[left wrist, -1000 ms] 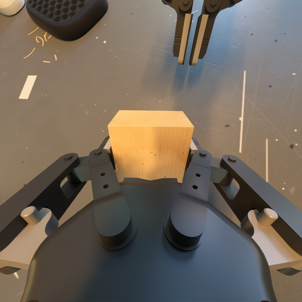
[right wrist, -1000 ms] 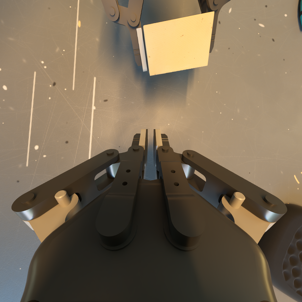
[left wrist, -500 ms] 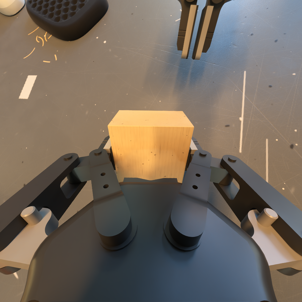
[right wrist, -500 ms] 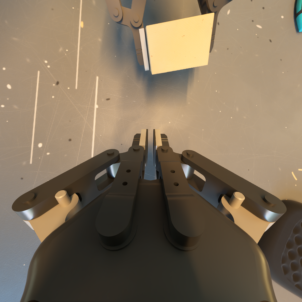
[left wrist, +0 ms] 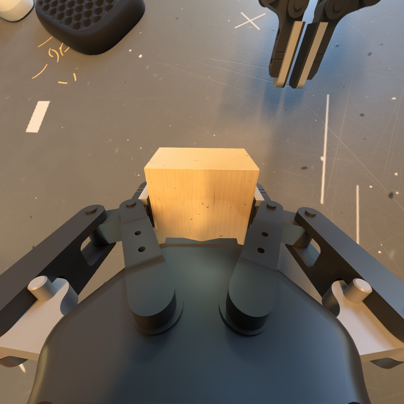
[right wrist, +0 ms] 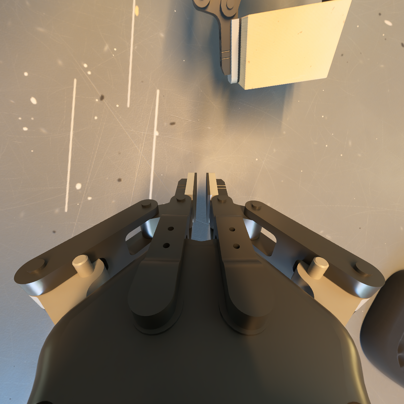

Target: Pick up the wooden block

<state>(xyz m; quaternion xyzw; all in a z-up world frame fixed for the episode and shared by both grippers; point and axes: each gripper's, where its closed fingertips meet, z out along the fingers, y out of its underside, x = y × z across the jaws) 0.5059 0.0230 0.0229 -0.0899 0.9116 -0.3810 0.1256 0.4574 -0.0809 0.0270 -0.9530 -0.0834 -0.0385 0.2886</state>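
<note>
The wooden block (left wrist: 201, 194) is a pale, square-edged cube held between the pads of my left gripper (left wrist: 201, 196), which is shut on its two sides. The block hangs above the grey table. In the right wrist view the same block (right wrist: 288, 48) shows at the top right, with one left finger (right wrist: 227, 46) against its side. My right gripper (right wrist: 201, 183) is shut and empty, with a thin gap between its pads. It also shows in the left wrist view (left wrist: 290, 83) at the top right, apart from the block.
A black perforated pad (left wrist: 87, 19) lies at the far left of the scratched grey table (left wrist: 196, 98), with a white object (left wrist: 13, 8) beside it. A dark rounded object (right wrist: 387, 328) sits at the right edge of the right wrist view.
In the left wrist view the right gripper has shifted to the right. In the right wrist view the block and left gripper have moved right and look nearer. The left grip is unchanged.
</note>
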